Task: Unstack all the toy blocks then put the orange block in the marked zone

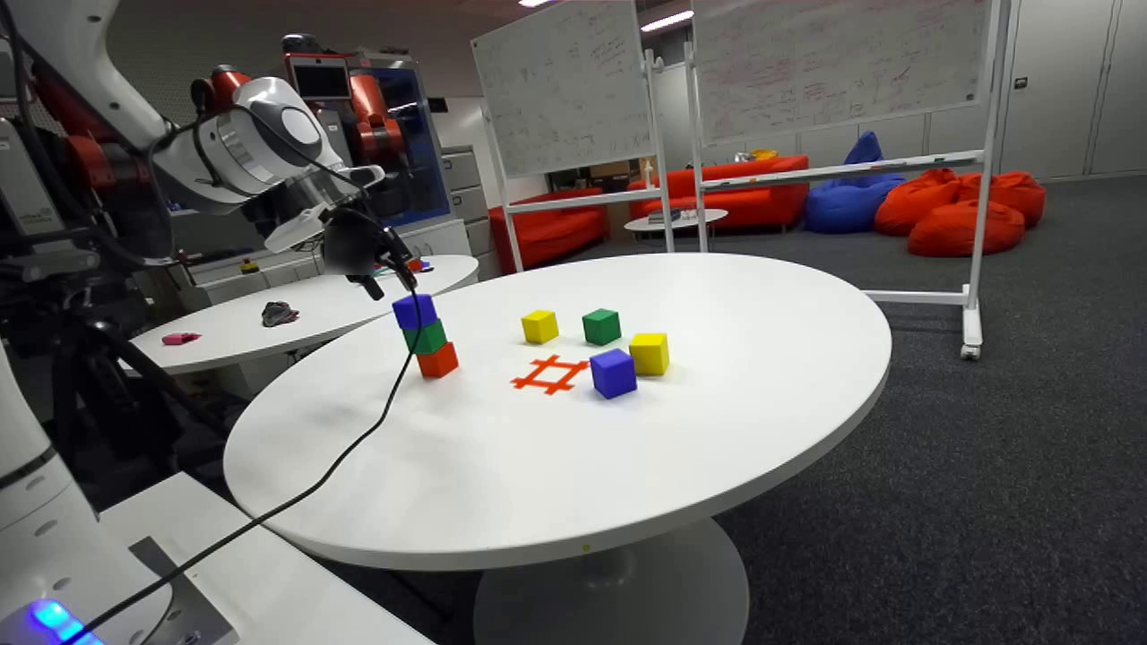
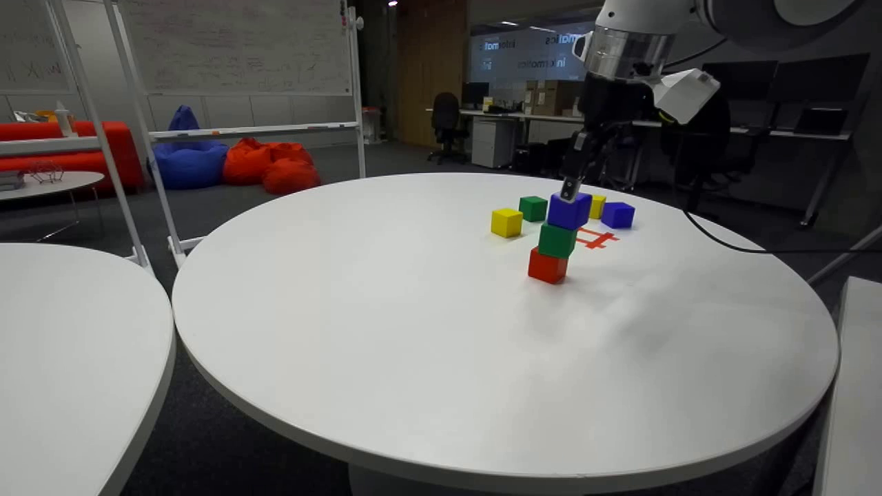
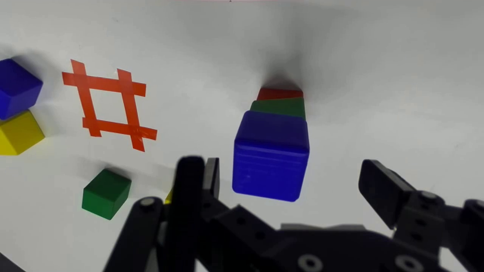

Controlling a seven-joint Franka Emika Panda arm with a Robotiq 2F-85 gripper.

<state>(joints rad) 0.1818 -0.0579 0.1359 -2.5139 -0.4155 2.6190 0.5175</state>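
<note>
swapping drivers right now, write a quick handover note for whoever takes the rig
Hand: open, gripping nothing; in the wrist view the top blue block shows between its fingers, a gap on each side.
Stacked, top to bottom: that blue block, a green block, an orange-red block, presumably the task's orange one.
Loose on the table: two yellow blocks, a second green block, a second blue block.
Done: those four are unstacked.
Left: take blue and green off, then put the orange-red block in the marked zone.
</note>
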